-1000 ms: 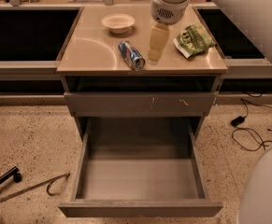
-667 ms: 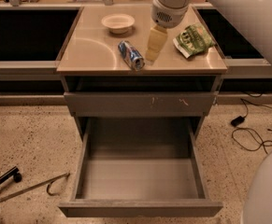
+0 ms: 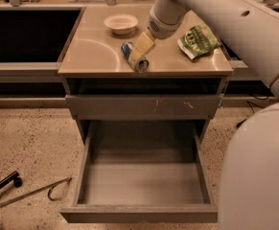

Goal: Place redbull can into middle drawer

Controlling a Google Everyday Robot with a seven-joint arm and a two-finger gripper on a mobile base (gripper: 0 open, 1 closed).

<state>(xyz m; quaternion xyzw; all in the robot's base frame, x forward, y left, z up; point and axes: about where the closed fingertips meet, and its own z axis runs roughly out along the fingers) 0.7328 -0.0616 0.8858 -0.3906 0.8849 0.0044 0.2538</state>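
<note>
On the tabletop, a bowl sits at the back left. Just in front of it the can lies on its side, the pincer against it (its grip I cannot tell). A snack bag lies further right, and the middle drawer stands open below.

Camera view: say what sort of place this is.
Probably an office kitchenette, or a lab mock-up of one: a countertop with a bowl and snack bag, the grey middle drawer open below, and a speckled floor. The gripper is at the redbull can lying on the countertop.
</note>
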